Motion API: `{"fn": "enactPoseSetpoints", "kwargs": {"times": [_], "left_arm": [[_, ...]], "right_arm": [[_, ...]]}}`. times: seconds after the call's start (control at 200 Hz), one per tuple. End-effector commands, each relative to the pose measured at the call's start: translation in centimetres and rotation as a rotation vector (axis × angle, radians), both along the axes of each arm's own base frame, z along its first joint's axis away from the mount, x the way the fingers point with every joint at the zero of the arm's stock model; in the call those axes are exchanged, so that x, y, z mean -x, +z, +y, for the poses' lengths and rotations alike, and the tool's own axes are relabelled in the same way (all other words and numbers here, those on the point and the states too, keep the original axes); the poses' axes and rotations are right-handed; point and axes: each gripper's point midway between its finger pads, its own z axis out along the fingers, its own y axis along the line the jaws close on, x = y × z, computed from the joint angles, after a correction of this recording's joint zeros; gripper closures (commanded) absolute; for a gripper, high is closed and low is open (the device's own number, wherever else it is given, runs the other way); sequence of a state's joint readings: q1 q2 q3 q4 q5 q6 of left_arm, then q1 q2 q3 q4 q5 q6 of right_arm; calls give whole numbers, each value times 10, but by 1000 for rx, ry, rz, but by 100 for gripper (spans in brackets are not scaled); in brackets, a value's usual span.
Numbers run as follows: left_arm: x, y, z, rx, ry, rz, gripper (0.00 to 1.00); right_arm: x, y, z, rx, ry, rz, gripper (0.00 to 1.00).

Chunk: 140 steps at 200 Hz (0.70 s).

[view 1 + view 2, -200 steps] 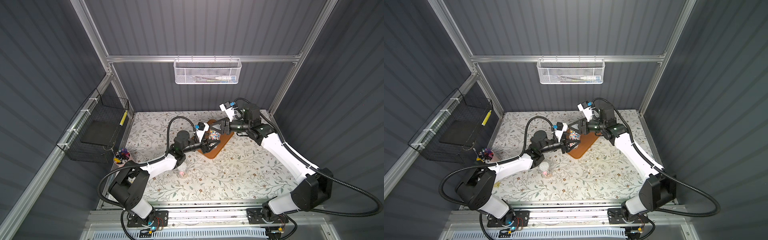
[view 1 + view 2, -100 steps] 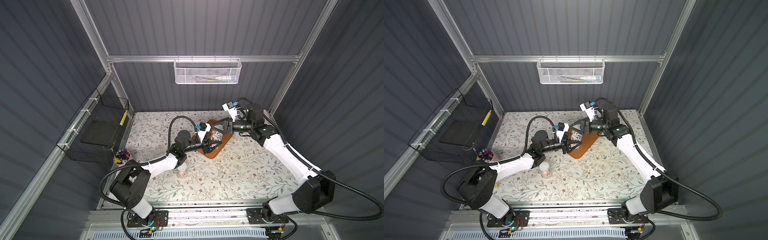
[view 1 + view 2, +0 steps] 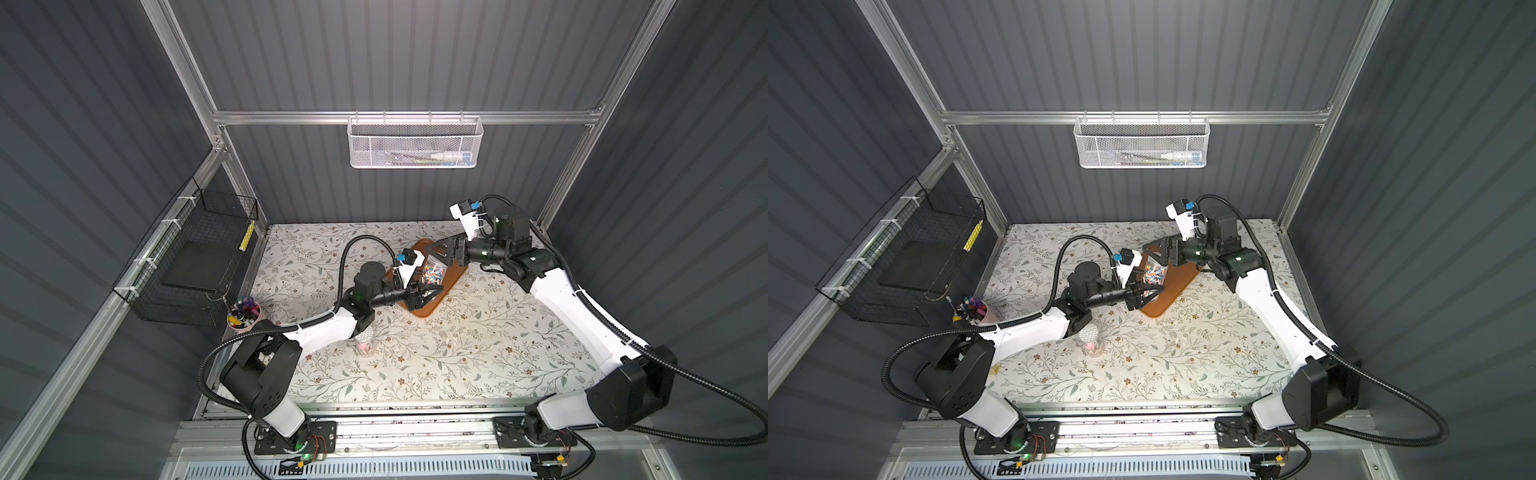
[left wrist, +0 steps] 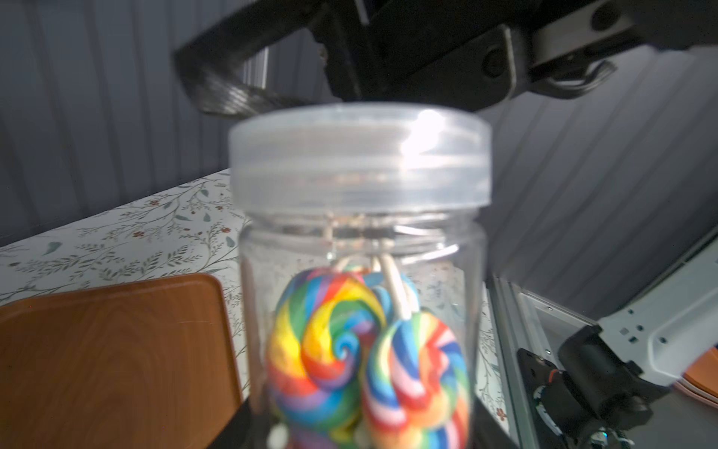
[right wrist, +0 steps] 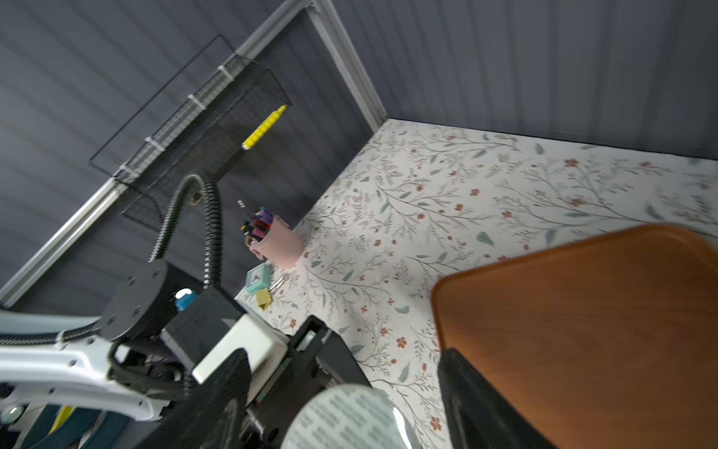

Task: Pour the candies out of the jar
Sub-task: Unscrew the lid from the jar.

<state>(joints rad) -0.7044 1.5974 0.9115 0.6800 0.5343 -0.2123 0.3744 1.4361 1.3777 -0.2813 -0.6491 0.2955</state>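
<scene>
In both top views your left fingers (image 3: 422,293) are clamped on the lower body of the jar (image 3: 434,272). It's upright over the tray (image 3: 428,311), with the lid end pointing up at your right fingers (image 3: 442,251), so the right arm's nearest the cap.

Left wrist: the candies (image 4: 349,357) are all inside and the lid (image 4: 359,155) is on. The right fingers are just above it, but you can't judge the gap from here.

Right wrist fills that in: the lid sits between the spread right fingers, clear on either side, nothing gripped. I'd guess unscrewing comes first.
</scene>
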Motion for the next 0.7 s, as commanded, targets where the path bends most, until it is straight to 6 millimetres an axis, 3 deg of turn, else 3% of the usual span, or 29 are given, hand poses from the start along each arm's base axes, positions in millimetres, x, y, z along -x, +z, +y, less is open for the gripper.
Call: {"fn": "enactPoseSetpoints", "kwargs": {"times": [0.0,0.165,0.41,0.57,0.695], "left_arm": [[-12,15,8,-3,105,-84,100],[-19,15,10,-8,140,-96,100],[-23,13,12,-19,168,-91,100],[-24,10,12,-22,175,-80,100],[-24,11,12,-17,175,-78,100]], "right_arm": [[-2,-6,-16,51,-132,68,21],[3,-22,-7,64,-154,149,18],[-3,-34,8,97,-196,192,19],[-11,-38,7,126,-262,192,27],[-11,-42,8,132,-268,202,39]]}}
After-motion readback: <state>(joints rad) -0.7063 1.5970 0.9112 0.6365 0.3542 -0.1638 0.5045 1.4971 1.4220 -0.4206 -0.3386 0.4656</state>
